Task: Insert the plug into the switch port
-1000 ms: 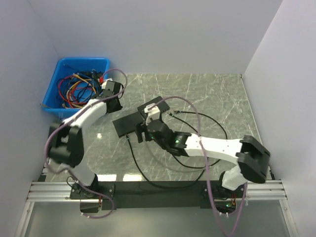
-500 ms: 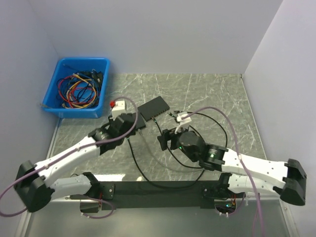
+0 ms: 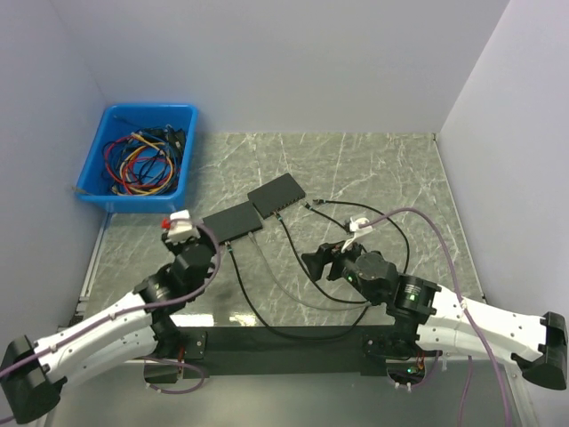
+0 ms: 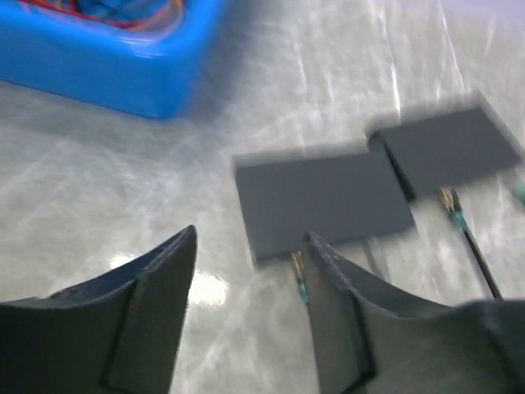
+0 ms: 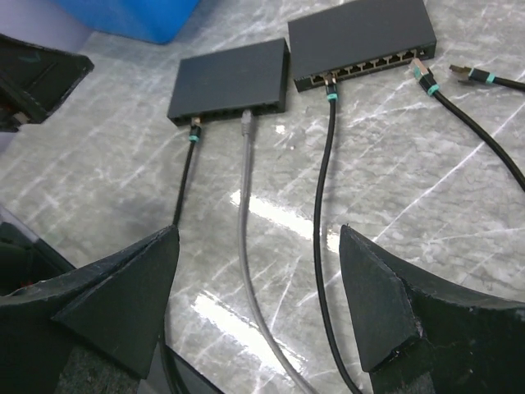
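Now | right claw [image 5: 258, 238] spread | grey plug [image 5: 247, 121] ahead, apart | by switch [image 5: 234, 78]

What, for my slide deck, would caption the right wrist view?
Open right hand above the near switch and far switch, black cables plugged into both; a loose plug lies beside.

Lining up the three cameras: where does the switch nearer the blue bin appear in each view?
Top external: switch just left of centre.
Left wrist: switch at centre.
Right wrist: switch upper left of centre.
Shared landmark: blue bin, upper left in every view.
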### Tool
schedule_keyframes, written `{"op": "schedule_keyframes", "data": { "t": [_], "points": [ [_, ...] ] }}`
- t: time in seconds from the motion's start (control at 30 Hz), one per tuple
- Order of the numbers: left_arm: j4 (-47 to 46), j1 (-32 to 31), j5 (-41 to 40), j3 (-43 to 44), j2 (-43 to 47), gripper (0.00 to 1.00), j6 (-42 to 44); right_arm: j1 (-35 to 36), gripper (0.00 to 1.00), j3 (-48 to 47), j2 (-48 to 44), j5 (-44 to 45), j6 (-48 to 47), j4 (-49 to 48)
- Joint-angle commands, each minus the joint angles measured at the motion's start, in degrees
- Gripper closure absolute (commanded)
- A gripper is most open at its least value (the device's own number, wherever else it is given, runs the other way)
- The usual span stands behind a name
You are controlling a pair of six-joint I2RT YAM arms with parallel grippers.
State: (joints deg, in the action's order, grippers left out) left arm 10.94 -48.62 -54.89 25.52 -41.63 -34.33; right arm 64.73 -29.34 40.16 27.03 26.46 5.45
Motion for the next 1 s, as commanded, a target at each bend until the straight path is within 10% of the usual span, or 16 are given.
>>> {"op": "schedule_keyframes", "data": {
  "t": [0.0, 0.1, 0.23, 0.7, 0.97],
  "points": [
    [-25.24, 0.02, -13.12, -9.03, 6.11, 0.37, 14.69, 0.4, 0.15, 0.51, -2.98, 0.05, 1.49, 0.61],
    [-46.62, 2.82, -7.47, -20.37, 10.06, 0.24, 29.82, 0.4, 0.15, 1.57, -5.09, -1.09, 1.76, 0.79],
    [-47.07, 14.74, 4.21, -24.02, 10.08, 0.24, 21.61, 0.4, 0.15, 2.36, -6.06, -2.59, 2.02, 1.22],
    [-78.85, 43.05, 34.21, -20.34, -23.75, 0.28, 23.25, 0.75, 0.14, 4.38, -7.91, -3.91, 3.87, 2.54],
    [-92.13, 47.92, 43.47, -16.3, -42.71, 0.28, 23.34, 0.75, 0.14, 5.08, -6.07, -5.84, 4.57, 0.79]
  ]
}}
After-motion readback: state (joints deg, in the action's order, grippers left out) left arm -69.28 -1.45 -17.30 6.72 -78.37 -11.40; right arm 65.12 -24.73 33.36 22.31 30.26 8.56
